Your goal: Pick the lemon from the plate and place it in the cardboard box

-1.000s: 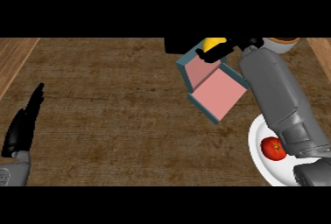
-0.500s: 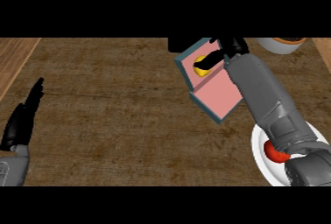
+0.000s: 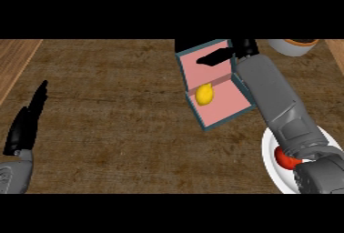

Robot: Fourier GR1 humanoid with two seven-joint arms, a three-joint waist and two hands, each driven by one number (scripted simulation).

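Note:
The yellow lemon (image 3: 205, 94) lies inside the cardboard box (image 3: 225, 109), a pink-lined box with teal walls at the upper middle right. My right hand (image 3: 232, 51) hovers over the box's far end with its fingers spread and nothing in them. The white plate (image 3: 270, 157) sits at the lower right under my right forearm, with a red fruit (image 3: 286, 158) on it, partly hidden. My left hand (image 3: 25, 123) rests open at the left edge, fingers up.
A white bowl with a brown inside (image 3: 296, 45) stands at the top right, just beyond the box. A lighter wooden strip (image 3: 17, 61) runs along the counter's left side.
The right hand has let go of the lemon, which now lies lower in the box. The hand's fingers have opened above the box's far end. The left hand barely moved.

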